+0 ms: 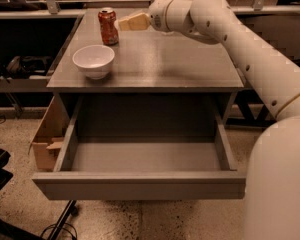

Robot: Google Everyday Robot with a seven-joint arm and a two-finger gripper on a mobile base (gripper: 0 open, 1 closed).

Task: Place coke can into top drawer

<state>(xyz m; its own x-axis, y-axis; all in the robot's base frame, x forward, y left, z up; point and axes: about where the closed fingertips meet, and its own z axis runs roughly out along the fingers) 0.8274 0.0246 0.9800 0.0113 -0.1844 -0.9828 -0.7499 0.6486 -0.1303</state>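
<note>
The coke can stands upright on the top of the grey cabinet, near the cabinet's far left corner, with its silver top facing up. The gripper hangs over the same far edge of the cabinet top, just to the right of the can and a little higher than the can's top. Its tan tip points left toward the can, and whether it touches the can cannot be told, but the gripper stands wide open. It holds nothing. The white arm reaches in from the cabinet's right side and crosses above the far right part of the top. A white bowl sits on the cabinet top at the left, nearer the front edge than the can and apart from it. Below the top, the top drawer is pulled out toward the camera, showing its bare grey inside. A brown cardboard box stands on the floor against the cabinet's left side
</note>
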